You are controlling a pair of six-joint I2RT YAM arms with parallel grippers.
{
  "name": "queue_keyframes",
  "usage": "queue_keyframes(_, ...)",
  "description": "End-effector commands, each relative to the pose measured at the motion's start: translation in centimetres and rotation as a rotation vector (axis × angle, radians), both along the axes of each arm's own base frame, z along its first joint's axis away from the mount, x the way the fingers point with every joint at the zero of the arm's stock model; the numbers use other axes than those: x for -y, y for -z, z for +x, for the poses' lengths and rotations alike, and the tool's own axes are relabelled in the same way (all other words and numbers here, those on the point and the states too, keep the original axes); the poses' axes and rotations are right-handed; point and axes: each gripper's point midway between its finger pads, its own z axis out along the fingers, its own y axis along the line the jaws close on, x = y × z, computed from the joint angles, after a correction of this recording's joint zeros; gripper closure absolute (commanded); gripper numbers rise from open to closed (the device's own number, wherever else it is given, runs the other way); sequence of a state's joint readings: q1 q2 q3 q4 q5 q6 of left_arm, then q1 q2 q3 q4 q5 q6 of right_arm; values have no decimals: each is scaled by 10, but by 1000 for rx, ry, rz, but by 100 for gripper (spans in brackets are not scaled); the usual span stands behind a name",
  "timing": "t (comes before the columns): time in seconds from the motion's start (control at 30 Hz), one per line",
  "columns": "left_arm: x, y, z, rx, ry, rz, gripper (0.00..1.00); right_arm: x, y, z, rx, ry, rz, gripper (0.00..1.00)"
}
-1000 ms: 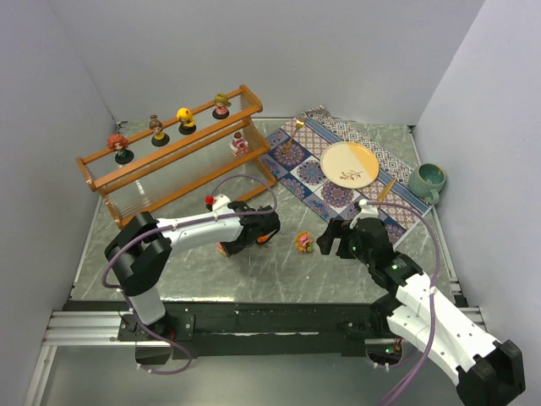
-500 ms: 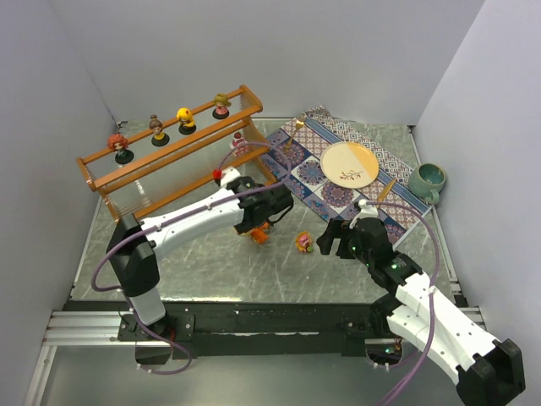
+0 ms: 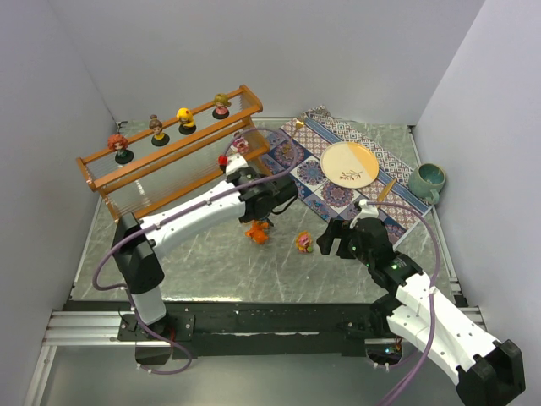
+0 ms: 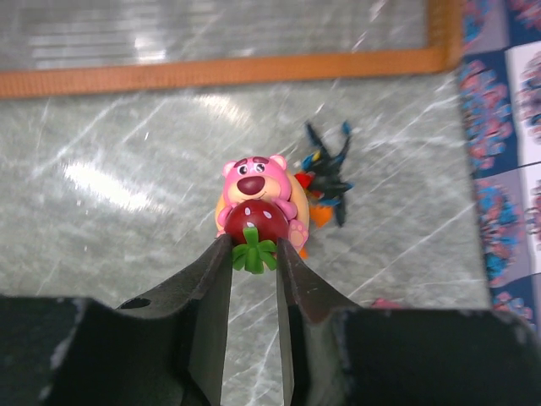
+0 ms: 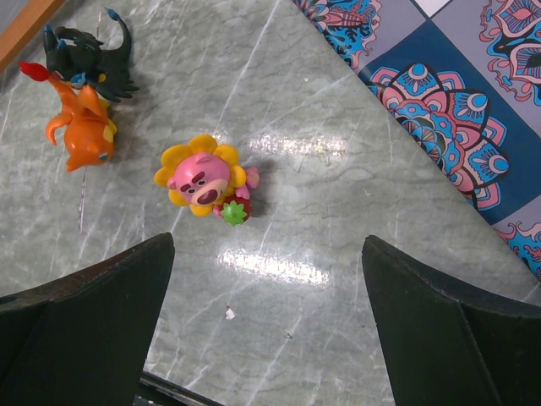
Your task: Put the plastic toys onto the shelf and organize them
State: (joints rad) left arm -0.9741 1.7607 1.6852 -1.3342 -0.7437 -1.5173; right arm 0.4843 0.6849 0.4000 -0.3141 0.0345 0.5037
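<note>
**Left gripper holds strawberry bear; right gripper wide over desk**

Top view: The three-tier shelf with orange-brown wooden rails and clear ribbed panels (image 3: 169, 161) stands at the far left of the grey marbled desk (image 3: 211, 271). Four big-headed dolls on round black bases (image 3: 158, 129) line its top rail. A small pink figurine (image 3: 240, 144) sits lower at its right end; which tier, cannot tell. The left gripper (image 3: 283, 196) hangs just off the shelf's right end, its load hidden here. An orange plastic creature (image 3: 257, 232) lies on the desk near it. A pink bear figurine ringed with yellow sunflower petals (image 3: 303, 244) lies between that creature and the right gripper (image 3: 332, 239).

Left wrist view: Jaws narrow, clamped on the red strawberry of a pink bear figurine (image 4: 254, 199). A black spiky figurine (image 4: 328, 165) lies on the desk beyond it, touching the orange creature.

Right wrist view: Fingers spread wide. The sunflower bear lies on the desk ahead of them. The orange and black toys touch at upper left. A patterned blue mat (image 5: 439, 93) fills the upper right.
</note>
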Motion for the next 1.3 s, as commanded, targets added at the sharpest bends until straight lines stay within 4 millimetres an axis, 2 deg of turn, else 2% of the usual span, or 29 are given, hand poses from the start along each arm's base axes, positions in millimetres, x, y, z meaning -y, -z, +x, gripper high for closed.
queue_keyframes(0.0, -11, -43, 13, 119, 34, 58, 99, 0, -6, 6, 28, 12, 7, 1)
queue_keyframes(0.2, -17, -65, 26, 195, 50, 123, 99, 0, -6, 6, 30, 17, 8, 1)
queue_keyframes(0.33, -22, -90, 38, 272, 59, 188, 99, 2, -6, 6, 32, 26, 8, 1)
queue_keyframes(0.43, -26, -101, 46, 303, 53, 227, 99, 3, -6, 7, 32, 30, 5, 1)
queue_keyframes(0.73, -53, -99, 77, 350, 39, 294, 99, 6, -7, 7, 37, 47, 3, 1)
queue_keyframes(0.77, -51, -107, 83, 396, 27, 261, 99, 6, -7, 6, 34, 48, 2, 1)
queue_keyframes(0.8, -56, -102, 84, 383, 43, 306, 99, 7, -8, 7, 39, 53, 2, 1)
queue_keyframes(0.87, -66, -106, 90, 407, 25, 316, 99, 7, -8, 7, 41, 55, 3, 1)
queue_keyframes(1.0, -80, -99, 104, 419, 18, 330, 99, 8, -8, 7, 41, 57, -1, 1)
queue_keyframes(1.07, -84, -101, 107, 434, 11, 338, 99, 9, -8, 6, 39, 60, -6, 1)
queue_keyframes(1.27, -99, -91, 119, 423, -2, 347, 99, 10, -9, 7, 39, 66, -15, 1)
